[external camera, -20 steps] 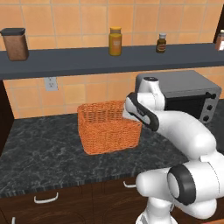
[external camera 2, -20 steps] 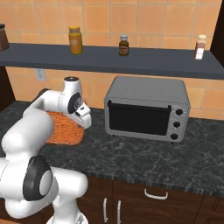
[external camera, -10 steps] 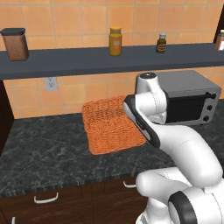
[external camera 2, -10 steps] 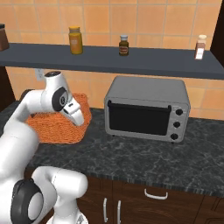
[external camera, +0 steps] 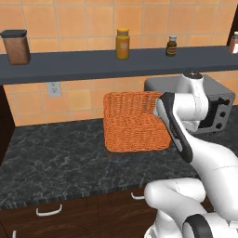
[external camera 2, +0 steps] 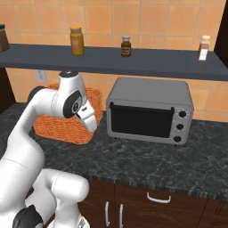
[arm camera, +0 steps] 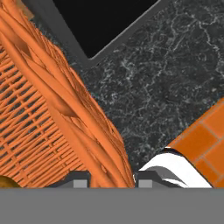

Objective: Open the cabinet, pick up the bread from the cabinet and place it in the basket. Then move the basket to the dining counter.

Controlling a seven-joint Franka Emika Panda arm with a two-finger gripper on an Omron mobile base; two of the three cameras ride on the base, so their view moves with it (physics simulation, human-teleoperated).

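Observation:
The orange woven basket (external camera: 134, 122) hangs tilted just above the black granite counter, left of the oven. My gripper (arm camera: 109, 179) is shut on its right rim (arm camera: 74, 118), which runs between the two fingertips in the hand view. From the right base view, the hand (external camera 2: 90, 121) covers the basket's (external camera 2: 60, 127) near corner. A small golden-yellow patch, likely the bread (arm camera: 6, 182), shows inside the basket at the hand view's lower left edge. The dining counter is out of view.
A grey toaster oven (external camera 2: 149, 111) stands close to the basket's right. A dark shelf (external camera: 93, 65) above carries an amber jar (external camera: 122, 44), a small bottle (external camera: 172, 46) and a brown canister (external camera: 16, 46). Black granite counter (external camera: 56, 158) lies in front, drawers below.
The basket has left the counter: it rose, tipped up and shifted toward the oven, with the arm swinging up along with it. The base has not moved.

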